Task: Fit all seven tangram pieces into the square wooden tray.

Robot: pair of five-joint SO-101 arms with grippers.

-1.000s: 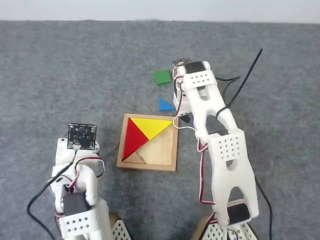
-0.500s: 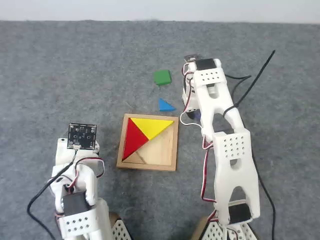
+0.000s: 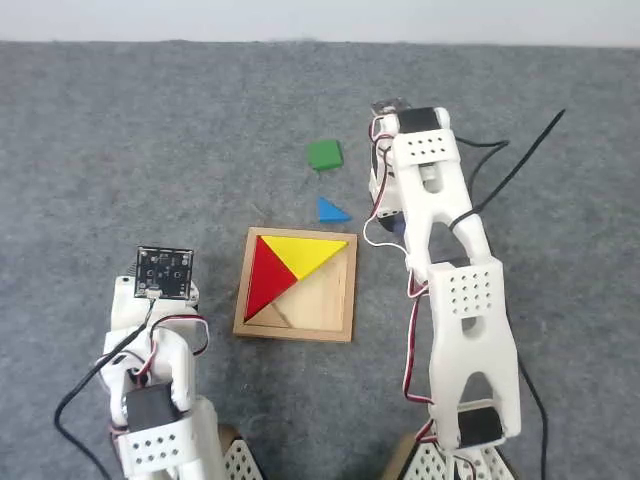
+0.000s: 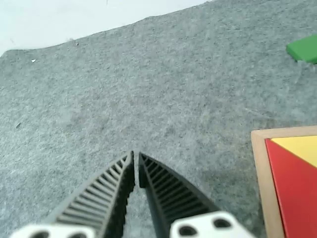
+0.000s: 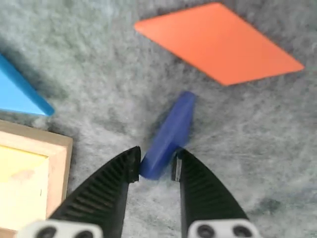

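My right gripper [image 5: 155, 154] is pinched on the dark blue piece [image 5: 173, 126], one jaw on each flat face near its lower end. The jaws stand only as far apart as the piece is thick. The piece stands on edge and tilted rather than lying flat, which I judge comes from the grip: squeezing the faces is the only hold a thin tile offers. It sits just outside the tray [image 3: 241, 285], near the corner beside the yellow triangle [image 3: 305, 252].

The tray holds that yellow triangle and the red triangle [image 3: 262, 278], packed edge to edge along one side, so the bare wood beyond them is open for the rest. The orange parallelogram [image 5: 220, 42] lies flat on the counter [image 3: 120, 130] just past the blue piece. The light blue triangle [image 3: 330, 210] is near the tray's far rim, and the green square [image 3: 325, 154] lies farther out.

My left gripper [image 4: 136, 157] is closed on nothing, its tips meeting above bare counter. It is parked on the tray's other side, where I reckon it stays clear of the working arm.

I count two pieces seated, so the job is early.
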